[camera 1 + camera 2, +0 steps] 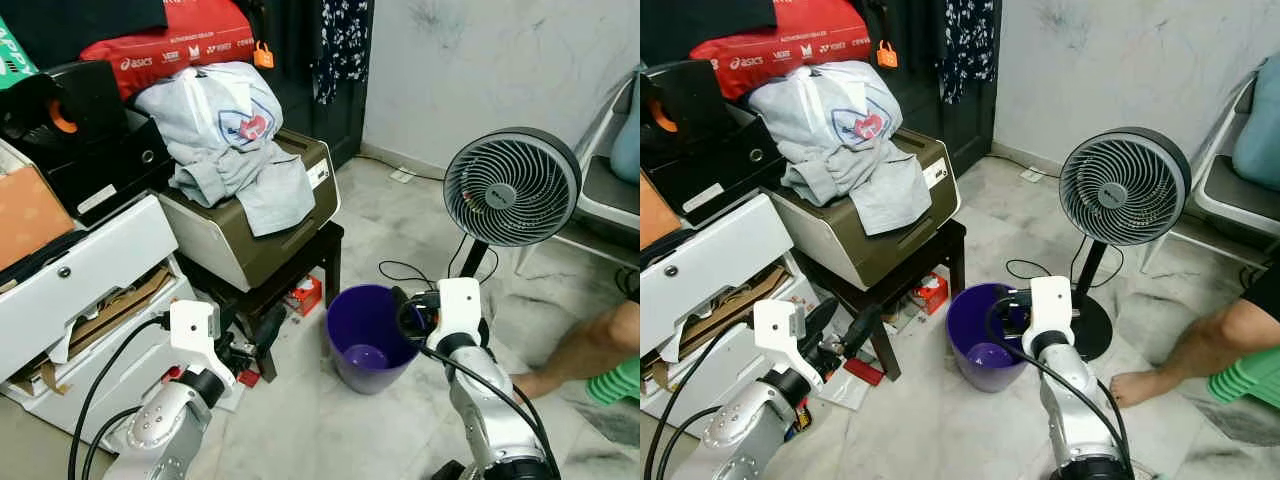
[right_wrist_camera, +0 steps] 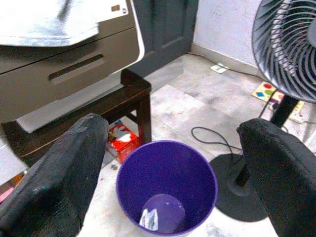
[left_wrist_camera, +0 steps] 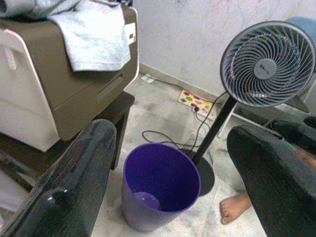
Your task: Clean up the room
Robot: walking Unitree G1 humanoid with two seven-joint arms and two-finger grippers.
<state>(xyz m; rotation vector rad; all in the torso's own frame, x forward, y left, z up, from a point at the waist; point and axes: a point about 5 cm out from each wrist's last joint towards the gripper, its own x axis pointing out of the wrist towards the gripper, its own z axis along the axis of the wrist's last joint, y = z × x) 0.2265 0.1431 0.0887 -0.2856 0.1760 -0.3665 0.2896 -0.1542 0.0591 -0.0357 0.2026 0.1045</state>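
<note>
My right gripper (image 2: pixel 168 148) hovers short of the purple bin (image 2: pixel 167 186), jaws wide (small scrap inside); left gripper (image 3: pixel 173 163) jaws wide too.

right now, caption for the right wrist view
Open right tool short of a purple bin, fan beside it.

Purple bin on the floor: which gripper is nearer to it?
Right. The right gripper hangs open short of the purple bin, higher than its rim. The left gripper, also open, is off to the bin's left, near the dark stool.
</note>
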